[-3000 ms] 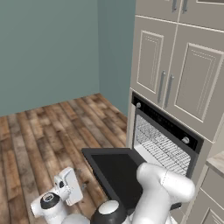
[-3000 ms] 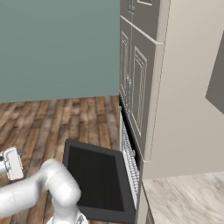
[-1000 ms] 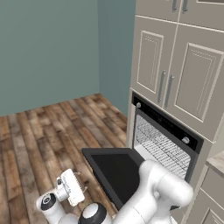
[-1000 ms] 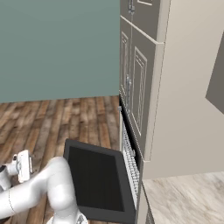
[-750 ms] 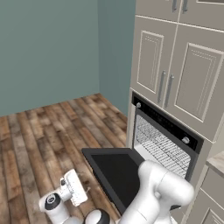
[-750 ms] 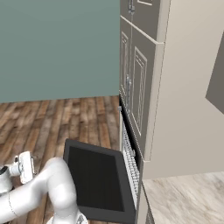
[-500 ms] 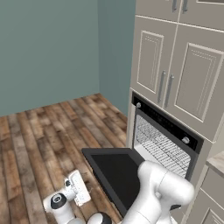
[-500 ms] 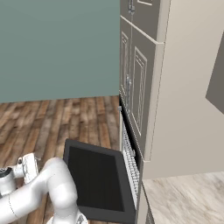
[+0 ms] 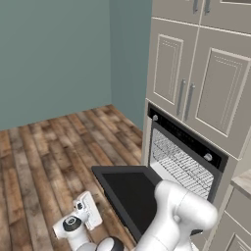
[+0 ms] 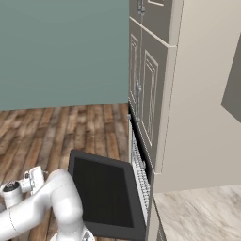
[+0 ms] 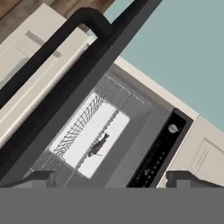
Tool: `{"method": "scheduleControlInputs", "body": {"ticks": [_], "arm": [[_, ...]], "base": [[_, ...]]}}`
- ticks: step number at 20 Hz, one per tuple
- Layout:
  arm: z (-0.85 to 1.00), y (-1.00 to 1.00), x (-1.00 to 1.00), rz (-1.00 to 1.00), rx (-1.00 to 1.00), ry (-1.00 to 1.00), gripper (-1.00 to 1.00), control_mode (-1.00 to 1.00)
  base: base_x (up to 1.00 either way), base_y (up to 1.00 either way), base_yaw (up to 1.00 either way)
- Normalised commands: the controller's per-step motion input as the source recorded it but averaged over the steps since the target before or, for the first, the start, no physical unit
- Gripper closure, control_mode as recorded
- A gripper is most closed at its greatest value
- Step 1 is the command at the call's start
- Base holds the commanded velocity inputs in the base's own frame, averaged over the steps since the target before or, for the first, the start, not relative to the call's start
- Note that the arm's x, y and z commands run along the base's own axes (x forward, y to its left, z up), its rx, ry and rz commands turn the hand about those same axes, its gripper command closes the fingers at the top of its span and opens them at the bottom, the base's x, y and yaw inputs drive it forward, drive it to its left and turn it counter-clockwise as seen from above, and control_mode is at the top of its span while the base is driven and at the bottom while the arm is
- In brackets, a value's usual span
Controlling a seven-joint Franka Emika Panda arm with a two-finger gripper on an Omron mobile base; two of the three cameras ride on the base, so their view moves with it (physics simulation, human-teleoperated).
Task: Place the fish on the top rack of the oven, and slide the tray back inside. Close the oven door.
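Over the last few seconds the gripper (image 9: 84,212) has drifted low, from out over the floor toward the left edge of the door (image 9: 132,196), jaws spread and holding nothing. The door lies flat open in front of the oven (image 9: 188,152). In the hand view the fish (image 11: 98,145) already lies on the rack (image 11: 81,131) inside the cavity. Placing looks done, so what likely remains is pushing the rack fully in, if needed, and lifting the door shut.

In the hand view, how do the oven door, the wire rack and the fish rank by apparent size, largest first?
1. oven door, though it is nearest the camera.
2. wire rack.
3. fish, far smaller.
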Motion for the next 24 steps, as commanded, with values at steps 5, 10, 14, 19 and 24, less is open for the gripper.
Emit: {"method": "scheduleControlInputs", "body": {"ticks": [5, 10, 14, 19, 24], "arm": [[-0.69, 0.5, 0.4, -0.01, -0.01, -0.07, -1.0, -1.0], [-0.7, 0.28, 0.41, -0.08, -0.03, -0.01, -1.0, -1.0], [-0.73, 0.13, 0.49, -0.15, -0.03, 0.0, -1.0, -1.0], [-0.71, 0.09, 0.4, -0.17, -0.09, 0.0, -1.0, -1.0], [-0.81, 0.14, 0.26, -0.17, -0.13, -0.01, -1.0, -1.0]], "base": [[0.0, 0.0, 0.0], [0.0, 0.0, 0.0], [0.0, 0.0, 0.0], [0.0, 0.0, 0.0], [0.0, 0.0, 0.0]]}}
